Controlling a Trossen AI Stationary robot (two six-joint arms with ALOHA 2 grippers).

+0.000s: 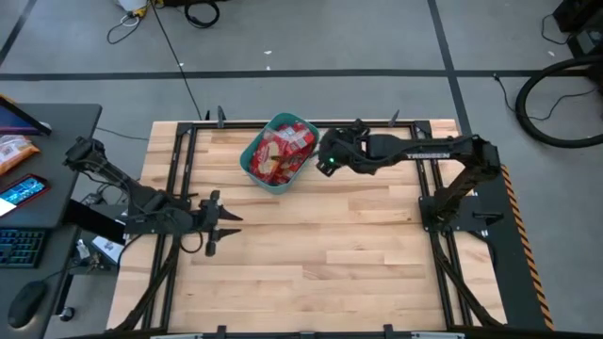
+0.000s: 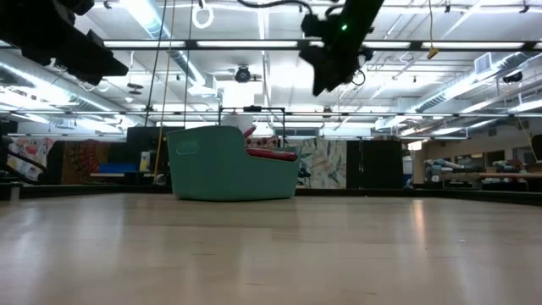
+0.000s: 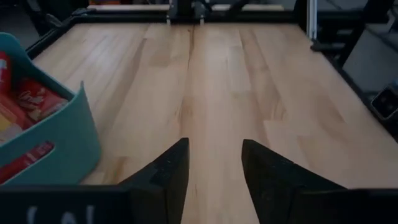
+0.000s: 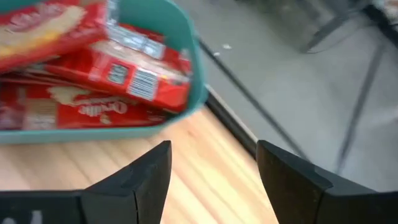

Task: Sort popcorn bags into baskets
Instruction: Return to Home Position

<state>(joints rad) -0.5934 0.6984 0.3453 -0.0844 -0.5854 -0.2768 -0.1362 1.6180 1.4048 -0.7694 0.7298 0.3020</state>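
The teal tub point(image 1: 279, 156) stands on its base at the table's far side, filled with several red popcorn bags point(image 1: 283, 151). The low view shows the tub point(image 2: 229, 165) with bags point(image 2: 271, 153) sticking above its rim. My right gripper point(image 1: 327, 160) hangs raised just right of the tub, open and empty; its wrist view looks past open fingers point(image 4: 214, 180) at the tub's corner point(image 4: 193, 93) and the bags point(image 4: 93, 74). My left gripper point(image 1: 224, 223) waits raised near the table's left edge, open point(image 3: 214, 180), with the tub's wall point(image 3: 56, 149) beside it.
Bare wooden tabletop point(image 1: 320, 245) spreads over the middle, near and right parts. A black frame rail point(image 1: 311, 124) runs along the far edge. A desk with a keyboard and an orange packet point(image 1: 14, 151) stands off the table's left side.
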